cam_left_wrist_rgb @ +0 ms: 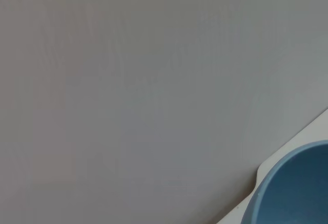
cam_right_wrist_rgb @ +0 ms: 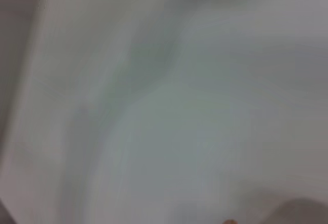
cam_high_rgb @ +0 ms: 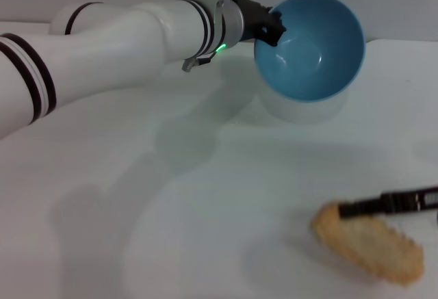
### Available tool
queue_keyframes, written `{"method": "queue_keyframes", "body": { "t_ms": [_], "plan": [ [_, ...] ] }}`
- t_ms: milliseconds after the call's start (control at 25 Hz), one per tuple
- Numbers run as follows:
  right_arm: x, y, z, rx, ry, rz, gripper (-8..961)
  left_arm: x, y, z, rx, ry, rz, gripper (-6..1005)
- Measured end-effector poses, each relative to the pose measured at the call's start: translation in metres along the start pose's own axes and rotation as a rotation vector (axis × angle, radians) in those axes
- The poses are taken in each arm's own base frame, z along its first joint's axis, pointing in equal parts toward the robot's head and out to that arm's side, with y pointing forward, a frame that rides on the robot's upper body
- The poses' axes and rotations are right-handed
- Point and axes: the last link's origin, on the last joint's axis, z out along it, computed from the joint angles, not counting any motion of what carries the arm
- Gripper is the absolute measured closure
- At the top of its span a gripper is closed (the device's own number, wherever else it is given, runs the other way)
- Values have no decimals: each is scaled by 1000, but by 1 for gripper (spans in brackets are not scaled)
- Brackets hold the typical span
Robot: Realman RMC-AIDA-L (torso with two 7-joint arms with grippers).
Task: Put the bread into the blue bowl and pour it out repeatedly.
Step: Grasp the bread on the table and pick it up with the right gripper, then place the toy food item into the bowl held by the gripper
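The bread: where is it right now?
In the head view the bread is held above the white table at near right, plain side up, the right gripper at its far end.

Head camera looked forward and down over the desk [cam_high_rgb: 205, 244], taking in the tipped blue bowl [cam_high_rgb: 311, 46] held by the left pincer [cam_high_rgb: 274, 29]. Left wrist camera sat close, shared only the bowl's edge [cam_left_wrist_rgb: 297, 188]. Right wrist camera faced bare desk, close up.

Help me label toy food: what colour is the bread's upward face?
Plain golden-tan, no stripes showing; the bread shows best in the head view.
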Motion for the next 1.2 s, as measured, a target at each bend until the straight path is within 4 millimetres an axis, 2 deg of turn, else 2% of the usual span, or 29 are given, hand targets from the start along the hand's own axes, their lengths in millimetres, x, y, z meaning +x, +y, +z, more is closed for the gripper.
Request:
{"method": "queue_keyframes", "body": {
  "t_ms": [40, 240, 480, 600, 760, 840, 880, 1080, 1200],
  "plan": [
    [0, 0, 0, 0, 0, 0, 636, -1, -1, 0, 1, -5, -2, 1000],
    [-32, 14, -34, -28, -190, -130, 658, -8, 3, 0, -33, -66, -16, 999],
    [-64, 30, -72, -20, -436, -284, 689, -12, 27, -2, -153, -204, 3, 1000],
    [-75, 33, -80, -30, -538, -305, 717, -11, 38, -4, -198, -218, -8, 1000],
    [-83, 34, -67, -49, -589, -305, 767, -9, 47, -7, -245, -225, -54, 1000],
    [-86, 36, -55, -73, -598, -300, 784, -7, 50, -7, -255, -223, -55, 1000],
    [-87, 38, -41, -119, -604, -286, 793, -7, 51, -7, -258, -222, -53, 1000],
    [-87, 39, -23, -174, -602, -243, 816, -5, 53, -7, -262, -217, -41, 999],
    [-85, 34, -20, -157, -607, -210, 823, -5, 53, -7, -259, -214, -43, 999]
  ]
}}
